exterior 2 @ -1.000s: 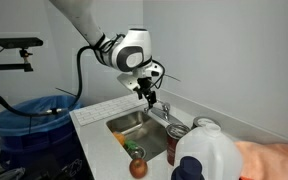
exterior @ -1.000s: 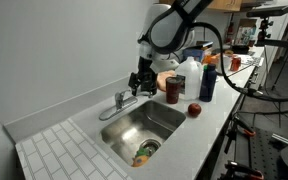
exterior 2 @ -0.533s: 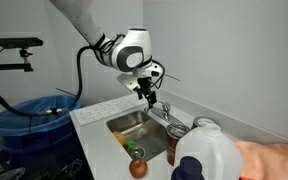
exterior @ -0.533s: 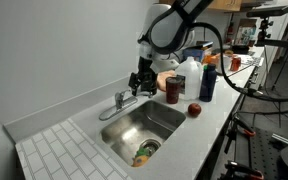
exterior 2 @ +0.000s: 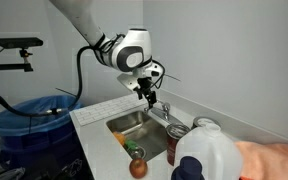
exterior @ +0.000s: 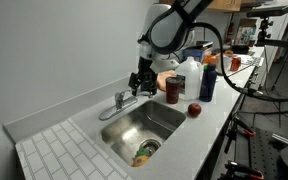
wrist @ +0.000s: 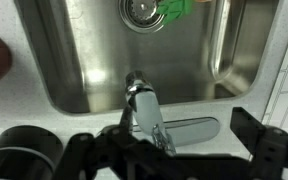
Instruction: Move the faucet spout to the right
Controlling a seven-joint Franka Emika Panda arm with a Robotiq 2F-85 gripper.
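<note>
The arm reaches down over the back edge of the sink [exterior: 154, 118], and the gripper [exterior: 138, 84] hangs just above the faucet base [exterior: 122, 99]. In the wrist view the gripper [wrist: 174, 150] is spread wide, with one dark finger [wrist: 89, 150] on each side of the base [wrist: 150, 112] and the short lever handle [wrist: 161, 134] between them. The pictures do not show whether either finger touches the chrome. The faucet spout [wrist: 135, 86] points out from the base over the steel basin [wrist: 74, 50], towards the drain [wrist: 139, 10], where something green [wrist: 174, 8] lies. In an exterior view the spout [exterior: 109, 112] angles towards the gripper, out over the basin. On the counter [exterior: 212, 120] beside the sink stand a red can [exterior: 172, 89], a white jug [exterior: 189, 74] and a blue bottle [exterior: 208, 78], with a red apple [exterior: 194, 110] near the sink's edge. A white tiled board [exterior: 54, 150] lies at the sink's far end. In an exterior view the gripper [exterior 2: 150, 98] hangs at the back of the sink [exterior 2: 134, 122], and a blue bin [exterior 2: 29, 115] stands beyond the counter.
</note>
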